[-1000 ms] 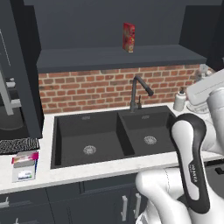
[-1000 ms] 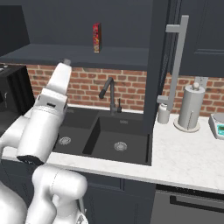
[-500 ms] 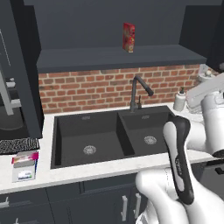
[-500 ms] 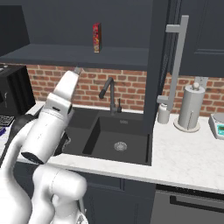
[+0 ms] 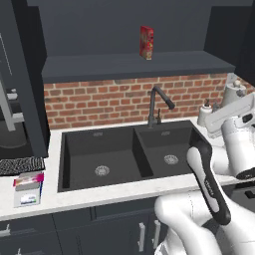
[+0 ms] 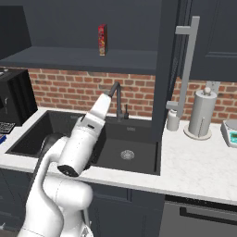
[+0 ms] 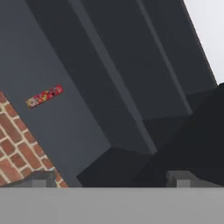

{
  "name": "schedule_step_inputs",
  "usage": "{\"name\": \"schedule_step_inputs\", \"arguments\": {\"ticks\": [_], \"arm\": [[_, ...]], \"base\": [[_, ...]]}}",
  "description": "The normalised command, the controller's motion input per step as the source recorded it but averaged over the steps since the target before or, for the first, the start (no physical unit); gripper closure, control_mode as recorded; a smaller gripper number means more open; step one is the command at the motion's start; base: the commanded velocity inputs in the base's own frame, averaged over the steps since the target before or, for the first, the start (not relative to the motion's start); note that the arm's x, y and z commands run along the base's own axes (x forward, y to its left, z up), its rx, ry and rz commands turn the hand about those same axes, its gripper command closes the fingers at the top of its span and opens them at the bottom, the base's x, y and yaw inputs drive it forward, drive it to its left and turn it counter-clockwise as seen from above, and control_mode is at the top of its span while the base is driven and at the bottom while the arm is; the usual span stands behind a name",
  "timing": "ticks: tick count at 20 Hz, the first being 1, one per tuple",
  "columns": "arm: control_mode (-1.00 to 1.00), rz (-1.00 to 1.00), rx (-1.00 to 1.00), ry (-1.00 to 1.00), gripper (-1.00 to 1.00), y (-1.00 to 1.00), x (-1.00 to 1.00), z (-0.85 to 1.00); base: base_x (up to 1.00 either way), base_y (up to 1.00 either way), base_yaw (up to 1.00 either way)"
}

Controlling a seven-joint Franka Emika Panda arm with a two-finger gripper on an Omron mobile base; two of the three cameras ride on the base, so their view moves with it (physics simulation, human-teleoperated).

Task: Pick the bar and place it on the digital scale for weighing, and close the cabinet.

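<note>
The cabinet [image 5: 134, 64] stands open, its inner shelf bare except for a tall red carton [image 5: 146, 42]. One of its doors [image 6: 167, 65], with a long silver handle [image 6: 187, 60], juts out over the counter. On the right counter sits the digital scale [image 5: 26, 196], with the pink bar [image 5: 28, 180] on the left counter. My gripper [image 7: 109, 179] is open and holds nothing; its fingertips [image 7: 39, 178] stand far apart. It looks up at the cabinet's dark panels and the carton [image 7: 44, 96]. My forearm [image 6: 99, 113] reaches over the sink towards the faucet.
A black double sink [image 5: 129, 154] with a faucet [image 5: 158, 102] lies ahead. A speckled mat [image 5: 20, 165] lies left of it. Right of the sink stand a soap dispenser [image 6: 172, 121], a paper towel holder [image 6: 202, 113] and the small teal-topped scale [image 6: 230, 131]. A black appliance [image 6: 16, 97] is at the left.
My arm has swung to the right and lower across the sink, towards the faucet. The gripper has stayed open. Bar, scale and cabinet doors have not moved.
</note>
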Motion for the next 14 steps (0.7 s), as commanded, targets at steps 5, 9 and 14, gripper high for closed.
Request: {"name": "schedule_step_inputs", "arguments": {"ticks": [5, 9, 14], "arm": [[-1.0, 0.16, 0.03, 0.03, -1.0, -0.73, -0.07, -0.31], [-1.0, 0.15, 0.0, 0.1, -1.0, -0.44, 0.0, -0.48], [-1.0, 0.11, 0.0, 0.02, -1.0, -0.23, 0.0, -0.36]], "base": [[0.0, 0.0, 0.0], [0.0, 0.0, 0.0], [0.0, 0.0, 0.0]]}}
